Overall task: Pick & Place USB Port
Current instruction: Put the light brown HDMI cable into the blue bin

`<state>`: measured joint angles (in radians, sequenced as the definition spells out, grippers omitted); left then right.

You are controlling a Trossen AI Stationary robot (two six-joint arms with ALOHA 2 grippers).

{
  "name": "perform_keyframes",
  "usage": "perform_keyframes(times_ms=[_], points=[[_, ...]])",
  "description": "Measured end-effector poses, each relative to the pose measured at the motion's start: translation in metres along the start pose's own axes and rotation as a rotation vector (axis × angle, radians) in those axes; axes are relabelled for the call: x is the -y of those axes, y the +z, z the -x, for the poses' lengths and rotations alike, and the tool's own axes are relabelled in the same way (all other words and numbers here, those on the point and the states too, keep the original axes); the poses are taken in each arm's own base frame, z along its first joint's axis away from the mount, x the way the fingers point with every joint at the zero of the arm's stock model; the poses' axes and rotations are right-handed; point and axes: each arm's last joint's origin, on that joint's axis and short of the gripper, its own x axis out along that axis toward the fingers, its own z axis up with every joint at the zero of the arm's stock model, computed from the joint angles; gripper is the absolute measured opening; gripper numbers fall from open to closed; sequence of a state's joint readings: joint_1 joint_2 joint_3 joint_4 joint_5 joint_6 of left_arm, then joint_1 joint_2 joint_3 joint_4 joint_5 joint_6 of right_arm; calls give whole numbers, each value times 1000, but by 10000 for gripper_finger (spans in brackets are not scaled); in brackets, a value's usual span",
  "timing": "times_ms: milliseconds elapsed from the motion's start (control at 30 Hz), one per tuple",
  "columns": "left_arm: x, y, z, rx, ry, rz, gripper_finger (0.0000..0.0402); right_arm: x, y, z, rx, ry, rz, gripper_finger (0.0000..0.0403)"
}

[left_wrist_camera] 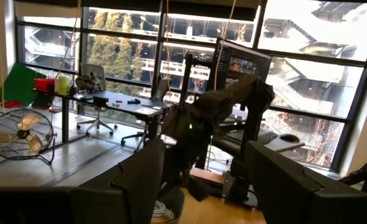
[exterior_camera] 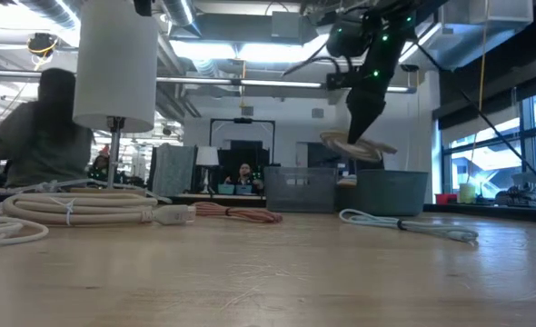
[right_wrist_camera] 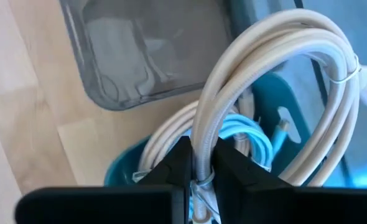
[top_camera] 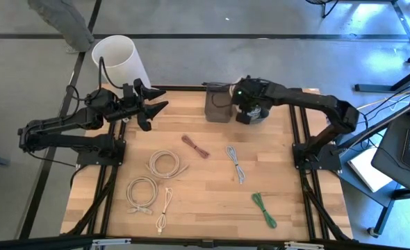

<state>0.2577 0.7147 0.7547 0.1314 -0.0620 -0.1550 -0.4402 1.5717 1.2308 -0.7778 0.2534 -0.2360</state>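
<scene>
My right gripper (top_camera: 250, 107) hangs over the teal bin (right_wrist_camera: 124, 168) at the table's far middle, shut on a beige coiled USB cable (right_wrist_camera: 277, 68). In the low view the coil (exterior_camera: 354, 145) floats above the bin (exterior_camera: 391, 193). A light blue cable (right_wrist_camera: 249, 134) lies inside the bin. My left gripper (top_camera: 156, 99) waits raised at the far left, open and with nothing in it (left_wrist_camera: 205, 186). My right gripper pinches several strands of the coil at one side of its loop (right_wrist_camera: 202, 146) between its two fingers. The fingers slant down from above. The coil is lifted clear and spreads out below the fingertips (exterior_camera: 363, 127), over the teal bin.
A grey mesh box (top_camera: 217, 105) stands beside the bin. On the table lie two beige coils (top_camera: 165, 164) (top_camera: 142, 191), a red-brown cable (top_camera: 195, 146), a grey-blue cable (top_camera: 235, 164), a green cable (top_camera: 264, 208) and a thin white cable (top_camera: 163, 212). A white cylinder (top_camera: 120, 59) stands far left.
</scene>
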Motion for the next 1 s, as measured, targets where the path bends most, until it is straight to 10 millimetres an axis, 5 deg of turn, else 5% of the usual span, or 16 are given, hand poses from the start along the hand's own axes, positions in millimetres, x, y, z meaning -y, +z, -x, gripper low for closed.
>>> perform_keyframes(times_ms=[533, 800, 1000], points=[[0, 0, 0, 1, -2, 4, 221, 29, -9, 10, 115, 266, -166, 41], [1, 4, 5, 17, -20, 8, 221, 25, -45, -25, 5, 353, -233, 41], [1, 4, 6, 22, -16, 3, 221, 25, -49, -36, 58, 337, -244, 41]])
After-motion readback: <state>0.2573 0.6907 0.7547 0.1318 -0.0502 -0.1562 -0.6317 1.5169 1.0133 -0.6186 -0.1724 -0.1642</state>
